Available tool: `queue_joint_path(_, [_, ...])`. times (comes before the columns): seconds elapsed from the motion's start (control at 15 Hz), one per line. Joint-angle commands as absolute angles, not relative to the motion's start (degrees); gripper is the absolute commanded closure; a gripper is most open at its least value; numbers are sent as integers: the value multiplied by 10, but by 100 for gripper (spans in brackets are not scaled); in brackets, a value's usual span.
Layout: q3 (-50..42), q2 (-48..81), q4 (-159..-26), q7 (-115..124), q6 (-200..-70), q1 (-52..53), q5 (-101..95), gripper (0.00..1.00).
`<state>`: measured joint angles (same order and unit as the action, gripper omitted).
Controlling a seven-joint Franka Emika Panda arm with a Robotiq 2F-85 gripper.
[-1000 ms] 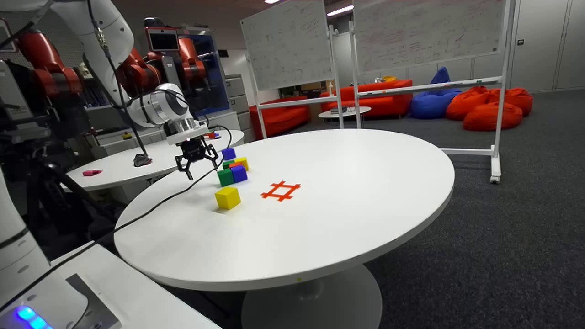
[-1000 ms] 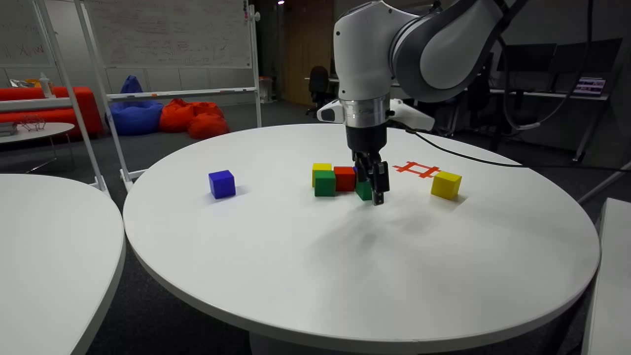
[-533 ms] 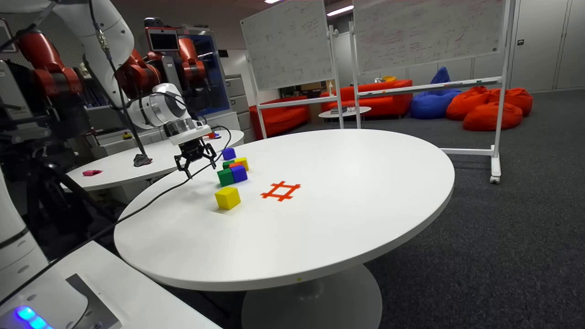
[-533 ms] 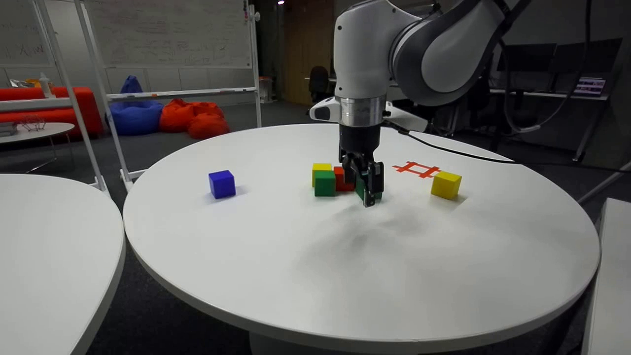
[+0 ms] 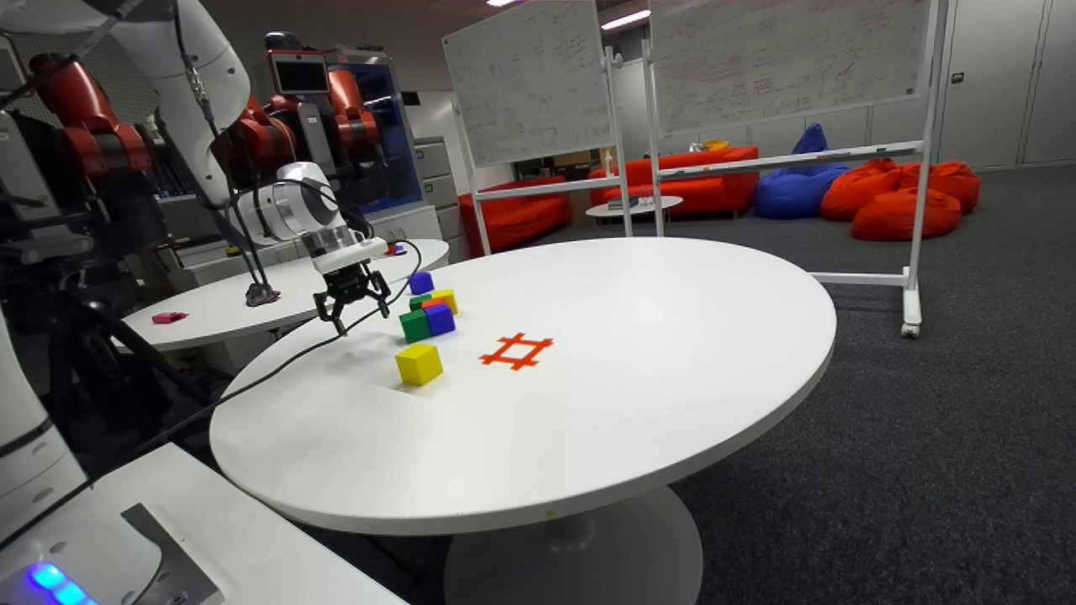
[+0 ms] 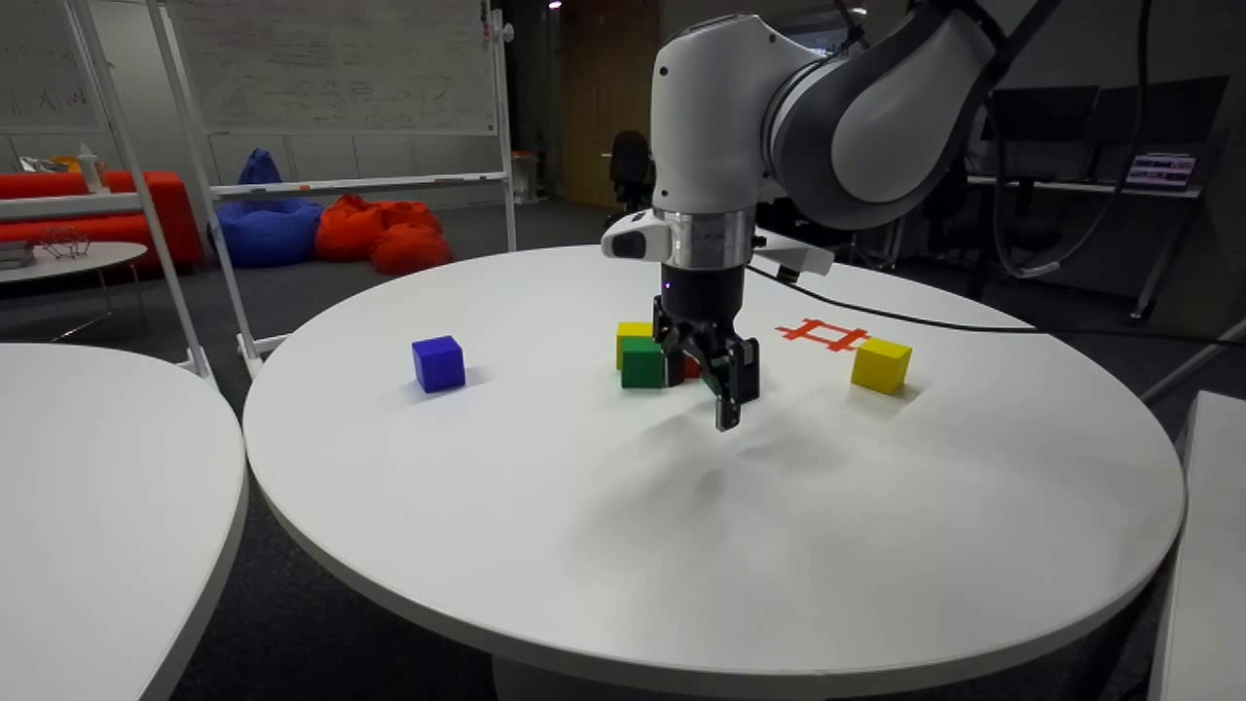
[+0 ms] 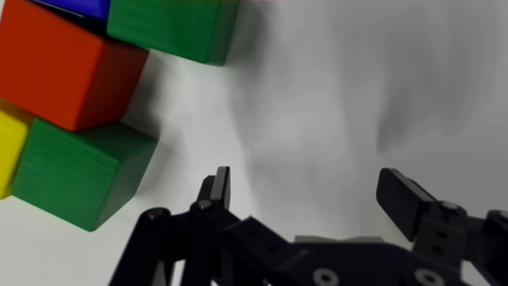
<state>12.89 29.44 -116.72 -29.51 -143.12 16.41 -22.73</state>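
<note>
Wide and empty, the jaws hang above the counter (image 6: 526, 526) near a green cube (image 7: 75, 174), which a low sideways drift could shove into the red cube (image 7: 59, 69) beside it.

This is a robotics lab and lounge: a red robot (image 5: 252, 134) stands in back, scribbled whiteboards (image 5: 790, 63) stand about, monitors (image 6: 1040, 127) and an office chair (image 6: 631, 161) show farther off, and beanbags (image 5: 904, 214) and red sofas (image 5: 714, 192) rest on dark carpet (image 5: 967, 378).

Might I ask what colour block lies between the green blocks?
That block is red, clearest in the wrist view.
</note>
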Motion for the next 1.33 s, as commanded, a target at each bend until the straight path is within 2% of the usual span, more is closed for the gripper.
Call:
queue_joint_path(0.0, [134, 295, -1166, -293, -1429, 159, -231, 0])
queue_joint_path(0.73, [125, 279, -1183, -254, -1451, 148, -223, 0])
queue_joint_path(1.27, [115, 262, -1206, -198, -1589, 110, -193, 0])
